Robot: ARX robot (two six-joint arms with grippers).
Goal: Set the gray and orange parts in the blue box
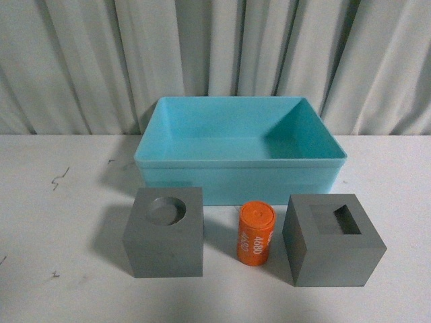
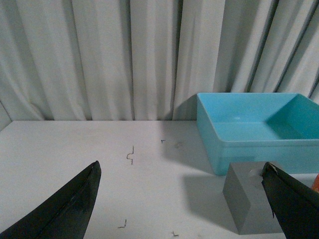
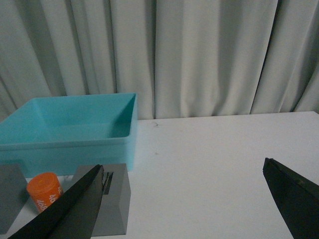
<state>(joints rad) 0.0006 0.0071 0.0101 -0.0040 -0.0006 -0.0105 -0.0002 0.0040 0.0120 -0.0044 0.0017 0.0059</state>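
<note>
On the white table [image 1: 67, 222] I count four items. The blue box [image 1: 239, 161] stands at the rear, near the curtain [image 1: 81, 60], with nothing inside. Just in front of it is a row, none touching: the round-recess gray cube [image 1: 165, 239] on the left, the orange cylinder [image 1: 256, 234] in the middle and the rectangular-recess gray cube [image 1: 333, 249] on the right. I see the left gripper [image 2: 180, 167] and right gripper [image 3: 183, 164] both spread wide, holding nothing.

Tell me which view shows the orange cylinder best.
The front view: the cylinder stands whole, digits visible. The right wrist view shows it partly cut off by a jaw; the left wrist view catches only an orange sliver at its edge.
</note>
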